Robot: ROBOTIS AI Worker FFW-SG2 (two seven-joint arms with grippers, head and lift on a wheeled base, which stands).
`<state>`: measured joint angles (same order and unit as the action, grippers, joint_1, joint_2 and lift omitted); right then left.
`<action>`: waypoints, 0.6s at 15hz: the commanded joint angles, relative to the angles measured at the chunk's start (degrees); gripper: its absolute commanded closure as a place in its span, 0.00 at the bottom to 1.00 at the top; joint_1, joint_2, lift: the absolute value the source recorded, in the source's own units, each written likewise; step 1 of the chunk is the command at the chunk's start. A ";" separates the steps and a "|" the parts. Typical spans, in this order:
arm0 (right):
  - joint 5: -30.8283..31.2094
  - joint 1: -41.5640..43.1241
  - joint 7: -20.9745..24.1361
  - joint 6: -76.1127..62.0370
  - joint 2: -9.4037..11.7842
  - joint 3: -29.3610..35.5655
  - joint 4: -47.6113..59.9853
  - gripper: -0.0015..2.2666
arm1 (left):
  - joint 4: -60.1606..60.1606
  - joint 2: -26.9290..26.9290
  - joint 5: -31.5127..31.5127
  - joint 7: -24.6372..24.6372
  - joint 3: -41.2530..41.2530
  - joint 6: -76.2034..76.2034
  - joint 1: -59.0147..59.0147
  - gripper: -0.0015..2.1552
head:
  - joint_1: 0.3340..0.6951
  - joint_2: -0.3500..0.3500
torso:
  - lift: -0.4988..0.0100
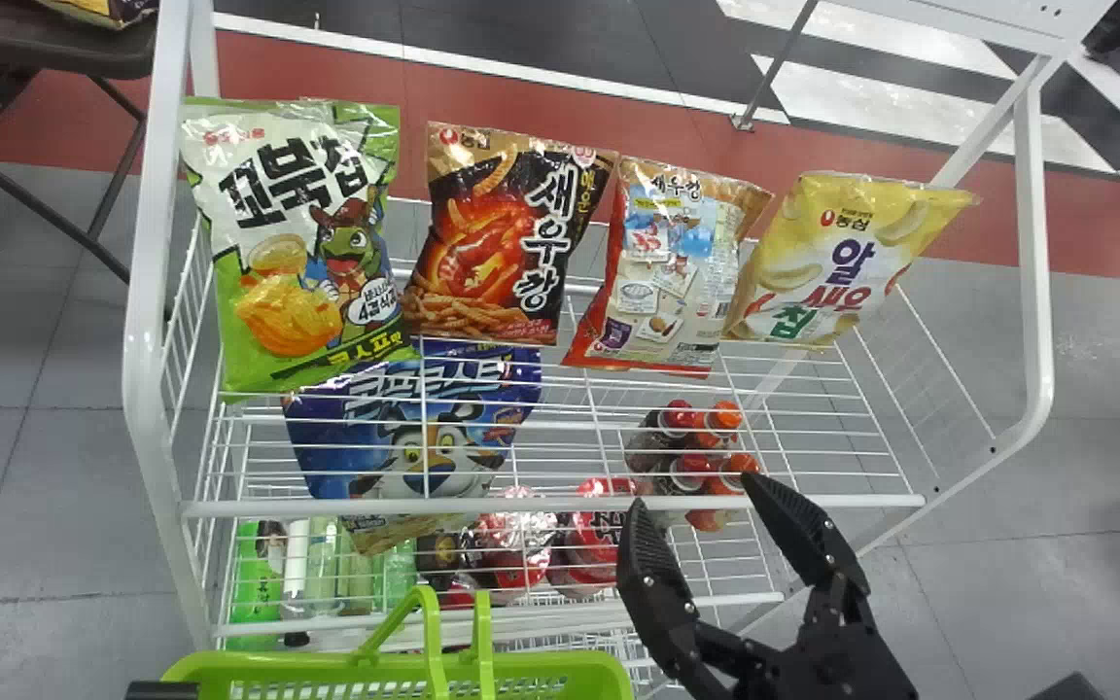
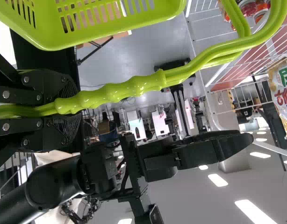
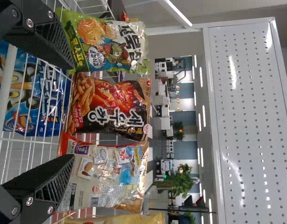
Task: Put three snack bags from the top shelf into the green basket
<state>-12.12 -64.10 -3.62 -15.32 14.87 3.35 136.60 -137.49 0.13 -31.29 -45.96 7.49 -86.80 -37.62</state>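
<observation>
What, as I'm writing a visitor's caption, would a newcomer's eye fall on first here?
Probably the four colorful snack bags lined up on the top shelf, with the green-and-white turtle bag at the head view's left end. Next, perhaps, the lime-green basket at that view's bottom edge, its handles gripped by the left gripper. The black right gripper, open near the shelf's front edge, also stands out against the white wire.

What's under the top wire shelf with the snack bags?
Through its wires, a blue bag, bottles with red and orange caps, and red packages. Whatever the bags above cover is hidden.
</observation>
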 commanded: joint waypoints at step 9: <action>3.24 28.77 -5.87 18.62 -2.74 -11.26 -8.90 0.07 | -0.50 0.22 0.27 1.40 1.13 -2.11 0.70 1.00 | 1.00 0.00 | 0.88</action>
<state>-10.35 -39.22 -9.41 0.57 12.41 -5.73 129.10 -138.05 0.32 -31.04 -44.75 8.46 -88.66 -37.21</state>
